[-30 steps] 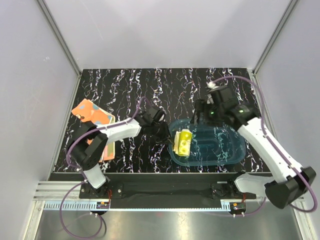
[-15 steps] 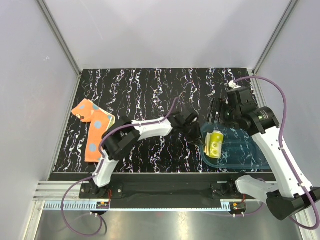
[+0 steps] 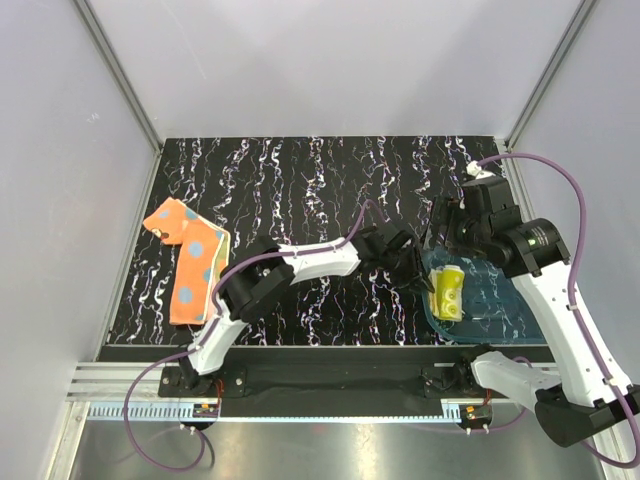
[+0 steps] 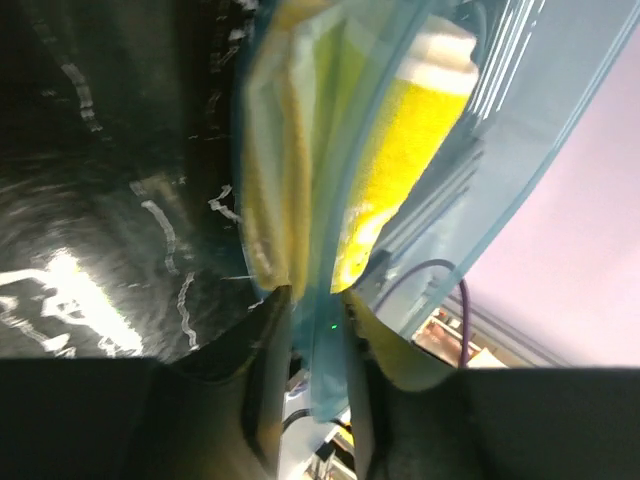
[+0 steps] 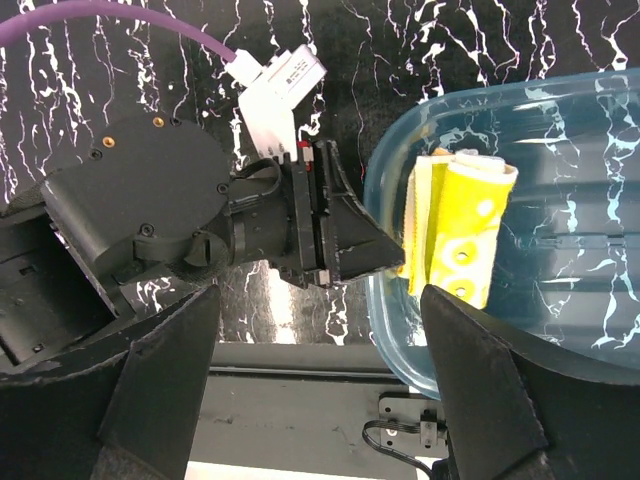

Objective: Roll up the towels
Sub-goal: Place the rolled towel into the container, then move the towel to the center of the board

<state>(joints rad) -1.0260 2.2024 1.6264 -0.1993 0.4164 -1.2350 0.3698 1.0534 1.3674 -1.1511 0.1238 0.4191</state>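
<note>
The rolled yellow towel [image 3: 447,293] lies in the translucent blue tray [image 3: 500,310] at the table's front right. It also shows in the left wrist view [image 4: 400,150] and the right wrist view [image 5: 460,240]. My left gripper [image 3: 415,272] reaches far right and is shut on the tray's left rim [image 4: 322,300], one finger [image 4: 262,390] outside it. My right gripper [image 3: 440,232] hovers above the tray's left end, open and empty [image 5: 315,390]. The orange polka-dot towel [image 3: 190,262] lies folded flat at the far left.
The tray [image 5: 395,330] sits close to the table's front edge and right side wall. The left gripper's body [image 5: 300,230] is right below my right gripper. Black marbled tabletop [image 3: 300,180] stretches between the two towels.
My left gripper has dragged the tray with the yellow towel to the right. My right arm has shifted right along with it. The orange towel has come out from under the left arm.
</note>
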